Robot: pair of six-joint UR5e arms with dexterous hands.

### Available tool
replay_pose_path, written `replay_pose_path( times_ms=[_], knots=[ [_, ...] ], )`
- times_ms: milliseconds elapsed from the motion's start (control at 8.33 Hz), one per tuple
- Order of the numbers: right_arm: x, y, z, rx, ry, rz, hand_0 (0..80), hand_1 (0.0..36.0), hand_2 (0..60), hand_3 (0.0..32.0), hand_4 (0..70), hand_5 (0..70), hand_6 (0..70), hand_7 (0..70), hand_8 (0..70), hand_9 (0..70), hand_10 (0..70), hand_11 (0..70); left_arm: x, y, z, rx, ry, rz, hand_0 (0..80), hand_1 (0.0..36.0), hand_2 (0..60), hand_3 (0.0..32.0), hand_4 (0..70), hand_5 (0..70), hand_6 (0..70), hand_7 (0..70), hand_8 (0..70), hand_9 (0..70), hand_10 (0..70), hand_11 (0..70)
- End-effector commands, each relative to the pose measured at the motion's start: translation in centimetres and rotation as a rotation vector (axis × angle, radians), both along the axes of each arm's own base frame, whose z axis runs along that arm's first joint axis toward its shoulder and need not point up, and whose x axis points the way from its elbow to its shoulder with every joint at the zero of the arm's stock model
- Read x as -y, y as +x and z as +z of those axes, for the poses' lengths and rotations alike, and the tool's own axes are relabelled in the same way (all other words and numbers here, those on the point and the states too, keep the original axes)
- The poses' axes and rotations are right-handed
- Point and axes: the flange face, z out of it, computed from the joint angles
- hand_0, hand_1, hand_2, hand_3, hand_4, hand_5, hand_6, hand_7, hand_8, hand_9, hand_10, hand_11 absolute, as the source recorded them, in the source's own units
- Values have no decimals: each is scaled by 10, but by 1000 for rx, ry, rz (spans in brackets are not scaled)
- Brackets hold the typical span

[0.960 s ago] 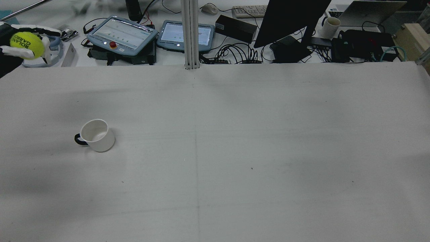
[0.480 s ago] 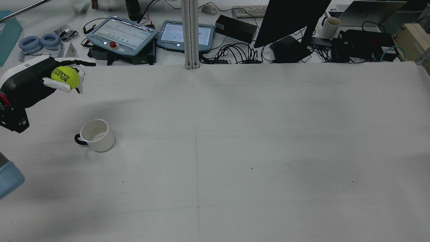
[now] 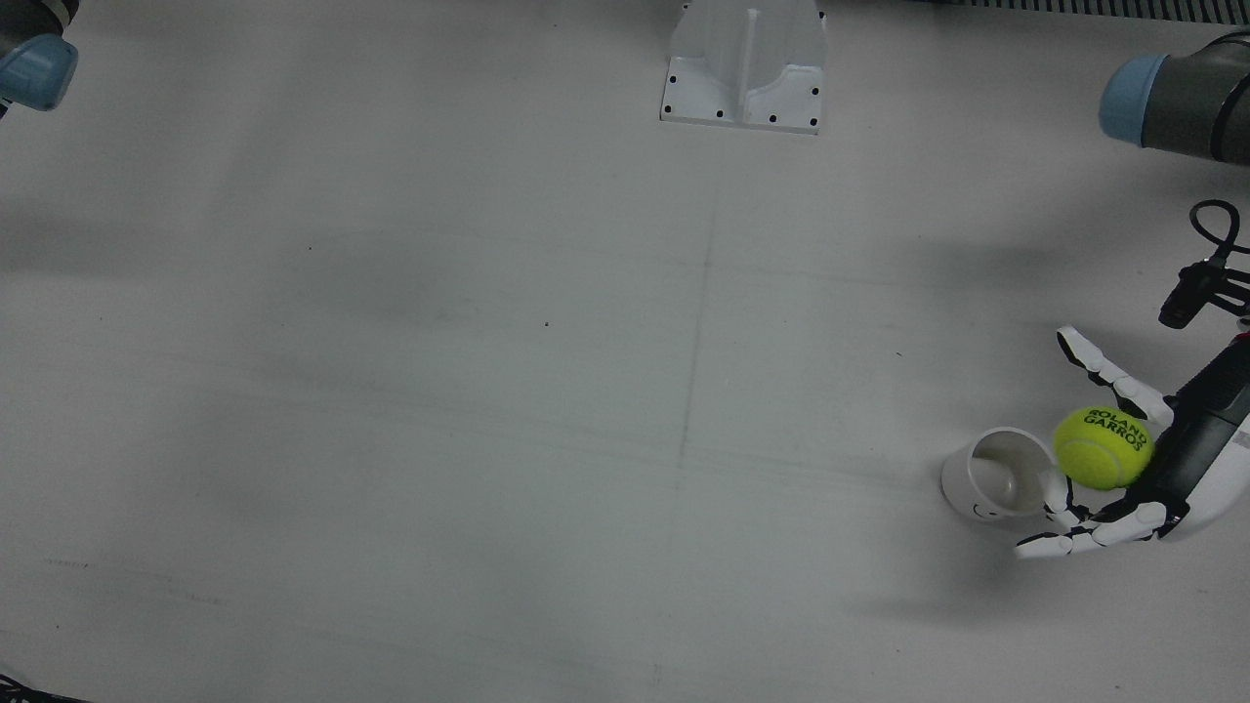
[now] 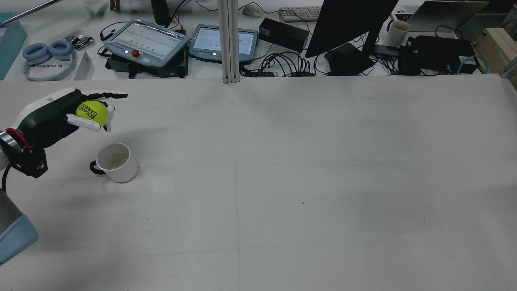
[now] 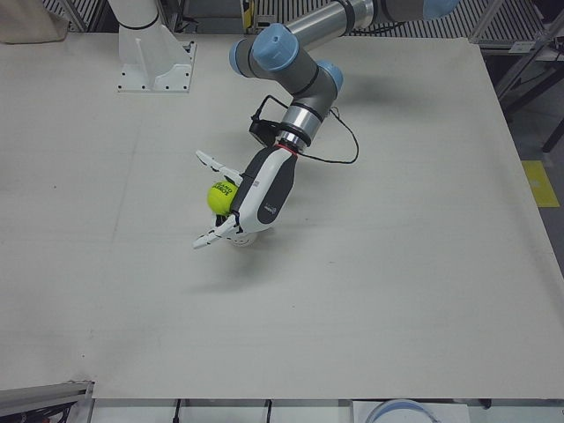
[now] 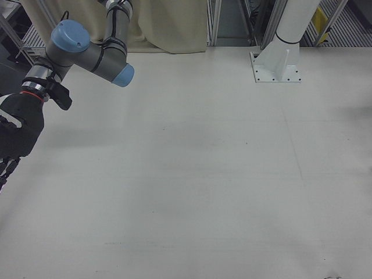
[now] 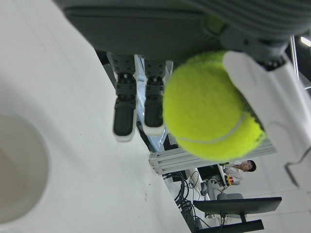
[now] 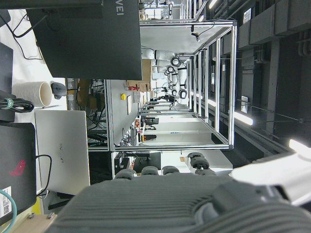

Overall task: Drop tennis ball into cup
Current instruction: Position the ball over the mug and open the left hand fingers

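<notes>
My left hand [image 4: 60,115] is shut on a yellow-green tennis ball [image 4: 93,112] and holds it in the air just behind the white cup [image 4: 115,162], which stands upright with a dark handle. In the front view the ball [image 3: 1104,447] sits beside the cup's [image 3: 996,475] open mouth, partly over its rim, in the left hand [image 3: 1162,469]. In the left-front view the hand [image 5: 262,188] and ball [image 5: 220,196] hide most of the cup [image 5: 243,241]. The left hand view shows the ball [image 7: 209,107] and the cup's rim [image 7: 22,170]. My right hand [image 6: 17,131] hangs empty at the table's right side.
Behind the table's far edge lie teach pendants [image 4: 147,40], headphones [image 4: 46,54], cables and a monitor [image 4: 351,24]. A post base [image 3: 744,63] stands at mid-table on the robot's side.
My left hand has come in from the far left with the ball, moving down and toward the cup. The cup has not moved.
</notes>
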Motion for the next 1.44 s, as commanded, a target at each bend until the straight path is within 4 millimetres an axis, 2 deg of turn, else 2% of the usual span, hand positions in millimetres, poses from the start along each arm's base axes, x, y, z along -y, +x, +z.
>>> replay_pose_path(
  times_ms=[0, 120, 240, 360, 480, 600, 1200, 1320],
  knots=[
    [0, 1, 0, 0, 0, 1, 0, 0, 0, 0, 0, 0, 0, 0, 0, 0, 0, 0, -13, 10, 16, 9, -11, 9, 405, 10, 32, 0, 307, 119, 562, 700, 401, 590, 350, 492],
    [0, 0, 0, 0, 0, -1, 0, 0, 0, 0, 0, 0, 0, 0, 0, 0, 0, 0, -13, 9, 19, 1, -5, 3, 362, 7, 48, 0, 283, 94, 494, 700, 351, 522, 279, 398],
    [0, 0, 0, 0, 0, -1, 0, 0, 0, 0, 0, 0, 0, 0, 0, 0, 0, 0, -16, 5, 30, -13, 7, 3, 368, 28, 2, 0, 212, 23, 159, 467, 99, 210, 62, 90],
    [0, 0, 0, 0, 0, -1, 0, 0, 0, 0, 0, 0, 0, 0, 0, 0, 0, 0, -17, 4, 32, -12, 3, 4, 432, 88, 0, 0, 143, 0, 8, 222, 0, 30, 0, 0],
    [0, 0, 0, 0, 0, -1, 0, 0, 0, 0, 0, 0, 0, 0, 0, 0, 0, 0, -19, 2, 36, -9, -2, 4, 419, 91, 1, 0, 110, 0, 10, 150, 0, 16, 0, 0],
    [0, 0, 0, 0, 0, -1, 0, 0, 0, 0, 0, 0, 0, 0, 0, 0, 0, 0, -19, 3, 37, -7, -2, 5, 418, 97, 1, 0, 88, 0, 4, 138, 0, 13, 0, 0],
    [0, 0, 0, 0, 0, -1, 0, 0, 0, 0, 0, 0, 0, 0, 0, 0, 0, 0, -20, 1, 38, -9, -1, 4, 421, 108, 14, 0, 63, 0, 3, 123, 0, 10, 0, 0],
    [0, 0, 0, 0, 0, -1, 0, 0, 0, 0, 0, 0, 0, 0, 0, 0, 0, 0, -20, 1, 36, -20, -1, 4, 415, 109, 32, 0, 62, 0, 3, 128, 0, 11, 0, 0]
  ],
)
